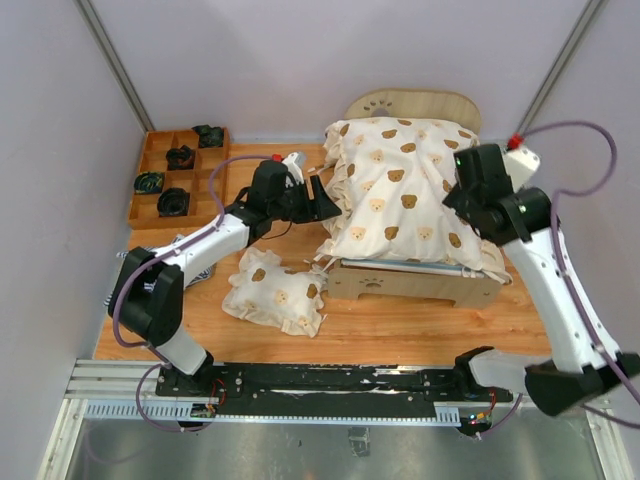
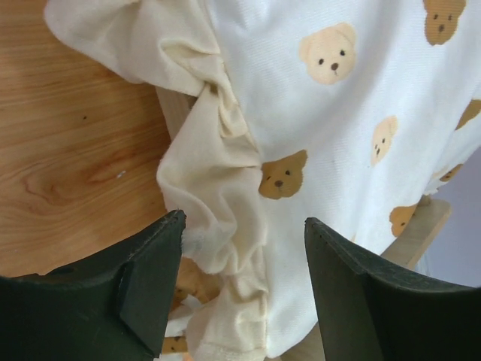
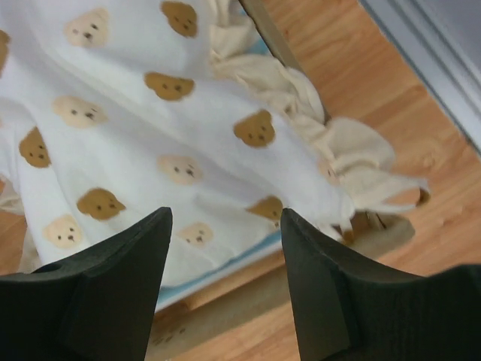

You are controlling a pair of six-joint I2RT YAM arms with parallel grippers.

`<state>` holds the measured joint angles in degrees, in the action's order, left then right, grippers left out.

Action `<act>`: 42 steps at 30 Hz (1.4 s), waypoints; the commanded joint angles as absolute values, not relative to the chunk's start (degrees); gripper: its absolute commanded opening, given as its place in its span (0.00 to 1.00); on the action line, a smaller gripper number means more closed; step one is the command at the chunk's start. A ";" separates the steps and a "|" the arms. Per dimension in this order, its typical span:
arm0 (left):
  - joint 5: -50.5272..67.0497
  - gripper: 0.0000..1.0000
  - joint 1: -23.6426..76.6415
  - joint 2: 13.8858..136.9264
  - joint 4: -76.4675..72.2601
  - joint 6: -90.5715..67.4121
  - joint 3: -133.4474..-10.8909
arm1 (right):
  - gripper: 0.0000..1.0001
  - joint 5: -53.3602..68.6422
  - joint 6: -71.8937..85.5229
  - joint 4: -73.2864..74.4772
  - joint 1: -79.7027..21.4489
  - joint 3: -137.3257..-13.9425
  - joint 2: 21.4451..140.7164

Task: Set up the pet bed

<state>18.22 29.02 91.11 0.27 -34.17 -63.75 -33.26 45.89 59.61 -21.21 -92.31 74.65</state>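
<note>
Light plywood pet bed with arched headboard (image 1: 410,103) stands just ahead of both jaw sets. Its striped mattress (image 3: 214,269) is almost hidden under a cream bear-print ruffled quilt (image 1: 405,190).

Left gripper (image 2: 244,226): jaws apart, quilt ruffle (image 2: 218,210) loose between them, unclamped.

Right gripper (image 3: 225,214): jaws apart, empty, over the quilt.

Judgement: back both straight out so neither snags the ruffle. More adjusting of the quilt probably comes next.

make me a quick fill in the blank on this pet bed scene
1. The quilt draped over the pet bed is printed with ____.
2. The small pillow lies on the ____, left of the bed.
3. The left gripper and right gripper both stand ____.
Missing words: bears; table; open.
</note>
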 commanded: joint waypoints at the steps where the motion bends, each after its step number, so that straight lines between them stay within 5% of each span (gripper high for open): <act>1: 23.70 0.69 29.09 93.67 -6.15 -36.61 -62.91 | 0.61 -32.04 70.42 69.35 -20.94 -81.53 64.34; 6: 26.57 0.61 29.09 95.86 -9.36 -39.20 -60.98 | 0.60 -27.31 78.62 68.65 -20.92 -69.81 56.89; 17: 25.06 0.45 29.11 95.31 -8.10 -39.73 -58.26 | 0.57 -12.58 84.17 65.63 -21.01 -58.73 60.08; 25: 30.82 0.51 29.27 95.02 -14.77 -44.83 -56.24 | 0.50 -13.21 85.22 60.51 -21.01 -54.22 63.13; 28: 31.40 0.59 29.27 94.09 -14.67 -44.90 -55.84 | 0.20 -15.57 81.06 58.93 -21.01 -54.02 64.18; 33: 23.94 0.75 29.27 87.13 -5.38 -40.75 -57.39 | 0.02 -17.74 76.72 60.36 -21.01 -53.51 64.25; 42: 2.31 0.81 28.82 76.13 15.35 -30.66 -63.56 | 0.00 -25.06 63.22 54.62 -20.92 -51.28 59.89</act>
